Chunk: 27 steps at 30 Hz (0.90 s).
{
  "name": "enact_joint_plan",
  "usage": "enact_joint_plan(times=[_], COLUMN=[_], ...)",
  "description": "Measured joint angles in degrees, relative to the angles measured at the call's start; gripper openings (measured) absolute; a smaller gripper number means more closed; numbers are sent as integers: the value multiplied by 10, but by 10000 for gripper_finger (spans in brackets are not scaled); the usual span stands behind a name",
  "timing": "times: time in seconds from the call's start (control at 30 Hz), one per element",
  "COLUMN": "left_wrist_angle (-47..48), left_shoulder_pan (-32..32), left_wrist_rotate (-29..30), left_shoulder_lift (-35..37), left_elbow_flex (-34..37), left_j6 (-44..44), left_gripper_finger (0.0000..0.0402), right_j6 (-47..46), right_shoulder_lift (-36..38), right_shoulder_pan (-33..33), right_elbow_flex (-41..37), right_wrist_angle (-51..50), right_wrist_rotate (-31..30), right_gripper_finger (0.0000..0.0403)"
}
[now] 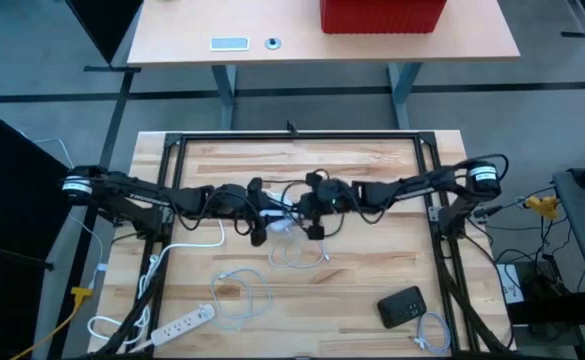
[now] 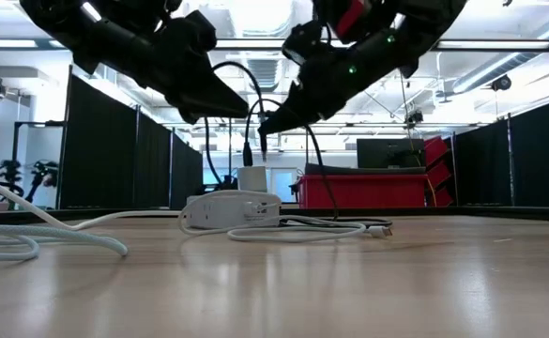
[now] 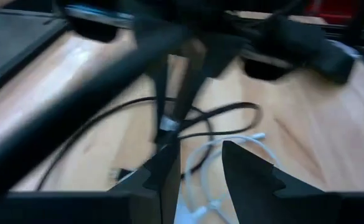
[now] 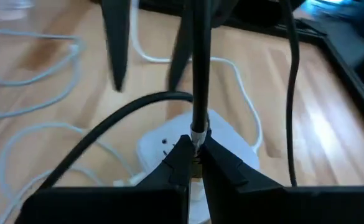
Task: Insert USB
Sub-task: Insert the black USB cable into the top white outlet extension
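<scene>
Black two-finger right gripper (image 4: 194, 155) pinched tight on the silver-collared plug end of a thin black USB cable (image 4: 197, 74), held upright. Directly beneath those fingertips, a white plastic charger block (image 4: 228, 140) resting on the pale wooden table (image 4: 38, 81). Just beyond the block, left gripper (image 3: 200, 168) with fingers parted, gripping nothing, white cord (image 3: 200, 155) looping below. Farther off, a white power strip (image 1: 184, 324) and a flat black device (image 1: 403, 306).

The left wrist view is partly blurry. The right gripper (image 4: 195, 155) hides the plug's tip. The white charger (image 4: 191, 140) is partly covered.
</scene>
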State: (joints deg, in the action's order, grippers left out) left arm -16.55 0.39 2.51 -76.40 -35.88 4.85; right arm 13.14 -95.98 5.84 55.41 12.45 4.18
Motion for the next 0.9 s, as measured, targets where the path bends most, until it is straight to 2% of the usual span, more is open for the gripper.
enact_joint_plan(times=[0.2, 0.4, 0.57, 0.8, 0.9], left_wrist_angle=[13, 57, 106, 194, 216], left_shoulder_pan=[-4, -4, -4, -3, -3], left_wrist_rotate=[-53, -56, -48, 41, 62], left_shoulder_lift=[0, 0, 1, 0, 0], left_elbow_flex=[0, 0, 0, 0, 0], left_j6=[-13, 20, 75, 126, 129], left_gripper_finger=[103, 103, 103, 103, 103], right_j6=[87, 151, 170, 227, 235], right_shoulder_lift=[-4, -24, -60, -120, -129], right_shoulder_pan=[61, 113, 130, 147, 154], right_elbow_flex=[-2, 3, 38, 128, 152], right_wrist_angle=[7, 22, 21, -87, -108], right_wrist_rotate=[196, 310, 360, 408, 438], right_gripper_finger=[9, 9, 9, 9, 9])
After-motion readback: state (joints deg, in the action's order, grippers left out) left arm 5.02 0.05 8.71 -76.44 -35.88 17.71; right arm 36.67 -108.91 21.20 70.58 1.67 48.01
